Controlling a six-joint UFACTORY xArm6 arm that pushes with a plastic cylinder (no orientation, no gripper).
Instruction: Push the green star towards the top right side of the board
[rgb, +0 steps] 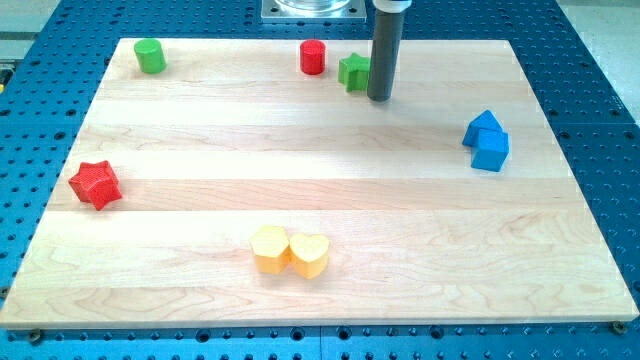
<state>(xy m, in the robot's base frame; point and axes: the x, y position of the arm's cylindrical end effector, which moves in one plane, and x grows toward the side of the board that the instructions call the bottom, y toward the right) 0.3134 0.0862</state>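
The green star (353, 71) lies near the view's top edge of the wooden board (200, 200), a little right of centre. My tip (379, 98) stands just to the star's right, close against it or touching it; I cannot tell which. The dark rod rises from the tip to the view's top. A red cylinder (313, 57) stands just left of the star.
A green cylinder (150, 56) stands at the top left. A red star (96, 184) lies at the left edge. Two blue blocks (486, 140) sit together at the right. A yellow block (269, 249) and a yellow heart (310, 255) touch near the bottom centre.
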